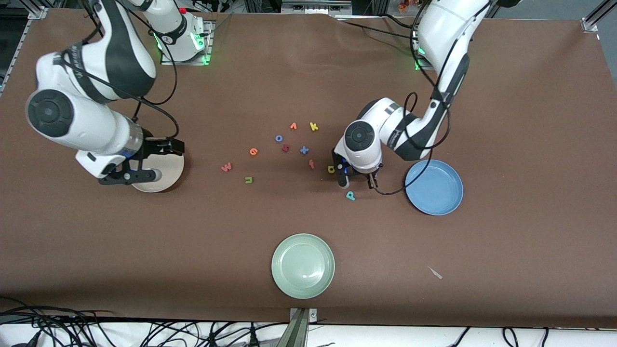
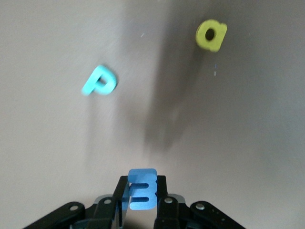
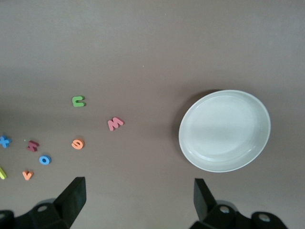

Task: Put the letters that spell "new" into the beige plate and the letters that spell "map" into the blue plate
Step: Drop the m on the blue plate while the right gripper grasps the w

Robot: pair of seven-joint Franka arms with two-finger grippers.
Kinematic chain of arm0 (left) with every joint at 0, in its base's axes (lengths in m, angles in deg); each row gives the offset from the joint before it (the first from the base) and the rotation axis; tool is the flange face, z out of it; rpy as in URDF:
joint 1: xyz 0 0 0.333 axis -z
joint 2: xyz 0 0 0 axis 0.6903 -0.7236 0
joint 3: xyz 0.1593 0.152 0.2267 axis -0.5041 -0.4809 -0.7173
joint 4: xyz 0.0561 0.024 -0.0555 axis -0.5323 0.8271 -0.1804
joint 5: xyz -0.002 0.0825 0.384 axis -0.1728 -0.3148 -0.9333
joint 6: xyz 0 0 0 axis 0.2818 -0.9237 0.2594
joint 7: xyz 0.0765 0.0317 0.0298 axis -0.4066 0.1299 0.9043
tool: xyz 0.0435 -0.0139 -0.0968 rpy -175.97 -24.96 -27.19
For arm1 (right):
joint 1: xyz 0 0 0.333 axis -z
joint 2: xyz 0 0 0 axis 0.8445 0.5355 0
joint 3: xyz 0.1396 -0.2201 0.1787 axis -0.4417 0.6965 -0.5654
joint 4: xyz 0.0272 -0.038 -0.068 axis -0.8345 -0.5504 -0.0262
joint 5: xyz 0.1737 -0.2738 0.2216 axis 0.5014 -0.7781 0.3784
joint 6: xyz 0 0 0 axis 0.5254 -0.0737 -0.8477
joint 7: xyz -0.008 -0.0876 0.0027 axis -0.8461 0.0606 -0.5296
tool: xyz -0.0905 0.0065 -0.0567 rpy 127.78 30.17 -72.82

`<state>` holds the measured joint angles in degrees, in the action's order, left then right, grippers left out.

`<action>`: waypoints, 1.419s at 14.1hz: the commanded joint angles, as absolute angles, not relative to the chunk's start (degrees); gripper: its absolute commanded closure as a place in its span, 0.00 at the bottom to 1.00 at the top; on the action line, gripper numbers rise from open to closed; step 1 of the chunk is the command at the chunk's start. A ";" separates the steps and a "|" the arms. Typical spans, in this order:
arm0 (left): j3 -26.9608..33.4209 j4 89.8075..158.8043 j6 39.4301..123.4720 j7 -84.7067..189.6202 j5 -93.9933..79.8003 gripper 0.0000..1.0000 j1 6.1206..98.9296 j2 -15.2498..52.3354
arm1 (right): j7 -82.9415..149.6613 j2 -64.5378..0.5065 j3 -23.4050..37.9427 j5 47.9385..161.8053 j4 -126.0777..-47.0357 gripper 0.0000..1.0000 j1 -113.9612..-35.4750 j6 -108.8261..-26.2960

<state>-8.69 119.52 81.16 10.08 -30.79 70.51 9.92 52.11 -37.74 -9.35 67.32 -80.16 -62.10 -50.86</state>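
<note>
- The left gripper is clamped on the blue m, lifted over the desk near the yellow a and teal p (both lie loose).
- The blue plate sits just beside it.
- The right gripper hangs wide apart, holding nothing, over the beige plate.
- The green n, orange e and salmon w lie between the plates.
</note>
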 commanded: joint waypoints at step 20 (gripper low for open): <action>-7.89 123.91 75.64 5.93 -25.59 0.93 47.88 12.54 | 110.71 -36.14 -11.89 64.69 -109.61 0.00 -66.40 -90.62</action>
